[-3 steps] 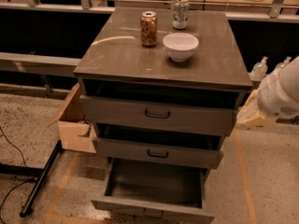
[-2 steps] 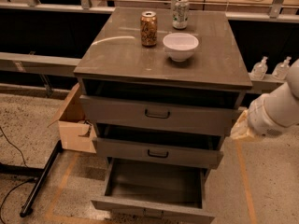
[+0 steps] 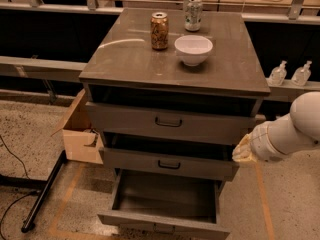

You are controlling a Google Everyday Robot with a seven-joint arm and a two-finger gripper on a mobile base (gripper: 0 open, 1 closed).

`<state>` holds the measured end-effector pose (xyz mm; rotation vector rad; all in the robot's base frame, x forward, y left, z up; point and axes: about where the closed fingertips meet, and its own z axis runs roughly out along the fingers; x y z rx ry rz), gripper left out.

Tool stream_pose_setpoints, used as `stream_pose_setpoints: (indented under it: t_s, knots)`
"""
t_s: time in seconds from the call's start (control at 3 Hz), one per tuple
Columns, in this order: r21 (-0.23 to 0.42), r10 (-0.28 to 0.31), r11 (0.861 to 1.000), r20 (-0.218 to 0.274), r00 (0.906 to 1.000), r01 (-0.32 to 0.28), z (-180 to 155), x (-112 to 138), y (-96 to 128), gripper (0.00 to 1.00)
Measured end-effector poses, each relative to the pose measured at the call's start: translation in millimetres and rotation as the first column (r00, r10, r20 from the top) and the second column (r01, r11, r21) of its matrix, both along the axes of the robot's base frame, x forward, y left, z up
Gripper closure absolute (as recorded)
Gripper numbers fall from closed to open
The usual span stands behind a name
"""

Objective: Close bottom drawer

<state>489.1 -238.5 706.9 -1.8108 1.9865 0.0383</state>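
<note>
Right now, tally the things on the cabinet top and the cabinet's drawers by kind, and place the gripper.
Cans: 2 (brown can, pale can)
Bowls: 1 (white bowl)
Drawers: 3 (top drawer, middle drawer, bottom drawer, open)
Total: 6
The gripper hangs right of the middle drawer.

The cabinet top (image 3: 125,59) holds a white bowl (image 3: 193,49), a brown can (image 3: 159,30) just left of it, a silver can (image 3: 193,14) behind it, with the gripper (image 3: 245,150) below-right of the bowl.
</note>
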Motion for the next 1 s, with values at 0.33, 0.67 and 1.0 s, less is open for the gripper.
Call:
stream_pose_setpoints:
  t_s: [0.33, 0.67, 1.0]
  knots:
    - [-0.022, -0.003, 1.000, -0.005, 1.0000, 0.003, -6.0, -1.3, -1.4, 1.00]
    - [0.043, 0.018, 0.999, -0.091, 0.9957, -0.014, -51.7, -24.8, 10.7, 1.00]
    - [0.148, 0.057, 0.989, -0.179, 0.9822, -0.030, -104.2, -56.6, 31.4, 1.00]
